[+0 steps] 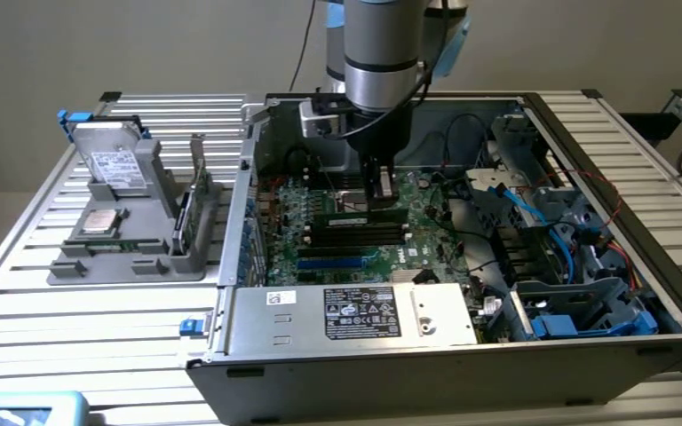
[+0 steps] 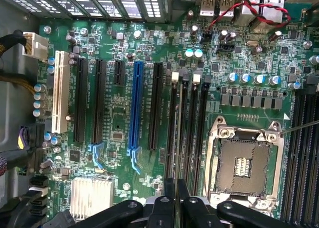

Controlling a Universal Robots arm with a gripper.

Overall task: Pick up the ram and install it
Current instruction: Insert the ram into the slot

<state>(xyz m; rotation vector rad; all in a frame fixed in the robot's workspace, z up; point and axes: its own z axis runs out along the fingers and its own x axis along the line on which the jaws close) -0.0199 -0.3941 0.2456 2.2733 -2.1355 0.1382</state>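
Slatted aluminium makes up the bench (image 1: 33,266), and inside the open computer case (image 1: 317,373) standing on it the ram (image 1: 359,216) is held on edge over the motherboard (image 2: 114,118). It lies lengthwise over the black memory slots (image 2: 188,123), on the side of the bank toward the exterior camera. The claw (image 1: 379,188) is closed on the ram from above: in the wrist view its two dark fingers (image 2: 162,208) pinch a thin upright sliver that runs in line with one slot. Picking up looks done, and the step in hand appears to be installation, with the stick lowered at or onto its slot. Whether its lower edge already sits in the slot or hangs just above it cannot be told. Seating it would call for the board's edge square over the slot, the end latches free, and an even, straight push without tilt. Beside the slots lies the empty processor socket (image 2: 244,163). A grey parts tray (image 1: 116,262) sits well apart on the bench, toward the exterior view's left.
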